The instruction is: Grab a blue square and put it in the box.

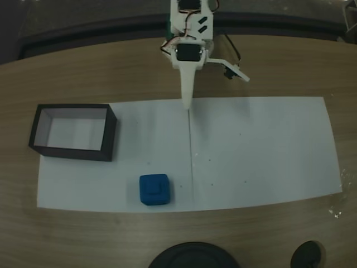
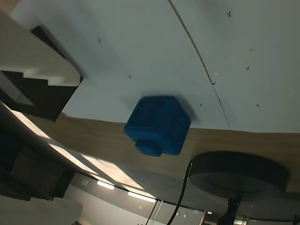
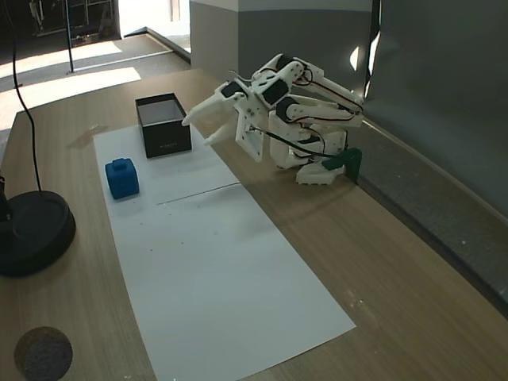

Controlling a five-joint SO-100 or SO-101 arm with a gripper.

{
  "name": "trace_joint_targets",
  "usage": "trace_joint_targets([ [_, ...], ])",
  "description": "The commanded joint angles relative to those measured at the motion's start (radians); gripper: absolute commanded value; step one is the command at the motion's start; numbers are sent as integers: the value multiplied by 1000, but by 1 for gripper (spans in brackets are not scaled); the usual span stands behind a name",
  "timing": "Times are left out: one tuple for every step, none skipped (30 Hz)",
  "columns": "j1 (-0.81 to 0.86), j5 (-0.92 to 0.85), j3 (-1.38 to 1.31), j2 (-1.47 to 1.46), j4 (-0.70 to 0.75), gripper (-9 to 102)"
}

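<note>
Blue square [image 1: 154, 189] lying free on the white paper sheet [image 1: 262, 151], near the sheet's front edge in a fixed view and just left of the seam line between the sheets; nothing touches it. In the wrist view the blue square [image 2: 158, 124] sits close to the paper's edge, beside the wooden table [image 2: 243, 140]. Box [image 1: 73, 132], open-topped with black walls and white inside, standing on the same sheet to the upper left of the block, apart from it and holding nothing. Gripper [image 1: 215, 84] raised at the far side of the table, well apart from both block and box; its jaws are spread in a wide V and grip nothing. A round black base [image 3: 32, 230] rests near the sheet. Progress, as judged: nothing accomplished yet; approach, grasp, carry and release all remain.
</note>
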Motion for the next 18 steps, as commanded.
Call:
trace_joint_targets([
  [-5, -49, -120, -15, -23, 25],
  [-5, -57, -146, -40, -23, 25],
  [-5, -67, -175, -77, -23, 26],
  [-5, -72, -206, -129, -23, 27],
  [-3, -74, -241, -196, -23, 28],
  [2, -67, -281, -272, -23, 31],
  [5, -66, -324, -362, -23, 33],
  [6, -66, -373, -459, -23, 35],
  [8, -66, -430, -563, -18, 36],
  [8, -66, -491, -669, -14, 36],
  [9, -66, -557, -776, -9, 36],
  [17, -64, -623, -879, -3, 37],
  [29, -64, -693, -983, 11, 37],
  [37, -64, -769, -1085, 26, 37],
  [48, -64, -844, -1183, 43, 37],
  [63, -63, -919, -1278, 61, 37],
  [81, -63, -991, -1368, 84, 37],
  [97, -54, -1063, -1451, 109, 37],
])
